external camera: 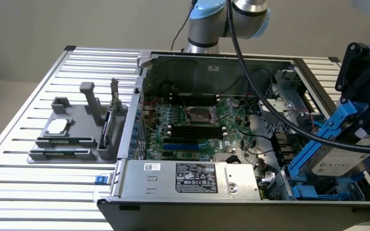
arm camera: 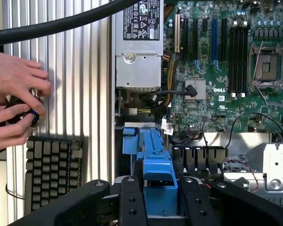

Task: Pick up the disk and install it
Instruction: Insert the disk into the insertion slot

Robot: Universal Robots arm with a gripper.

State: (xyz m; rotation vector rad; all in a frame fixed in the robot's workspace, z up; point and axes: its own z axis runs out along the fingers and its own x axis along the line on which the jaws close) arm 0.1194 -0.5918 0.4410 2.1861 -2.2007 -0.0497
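Note:
The disk (external camera: 340,162) is a silver-grey drive with a white label, clipped in a blue frame (arm camera: 158,175). It hangs tilted over the blue drive bay (external camera: 315,190) at the front corner of the open computer case (external camera: 138,91), on the exterior view's right. My black gripper (external camera: 363,126) is shut on the blue frame's upper end. In the wrist view the frame sits between my two black fingers (arm camera: 132,203), with my gripper (arm camera: 161,208) above the bay's blue rails (arm camera: 132,140).
A silver power-supply box (external camera: 198,178) lies along the case front and the motherboard (external camera: 194,122) fills the middle. A thick black cable (external camera: 262,98) crosses the case. A grey fixture (external camera: 69,137) holds parts on the slatted table. A person's hands (arm camera: 14,94) work beside a keyboard (arm camera: 52,167).

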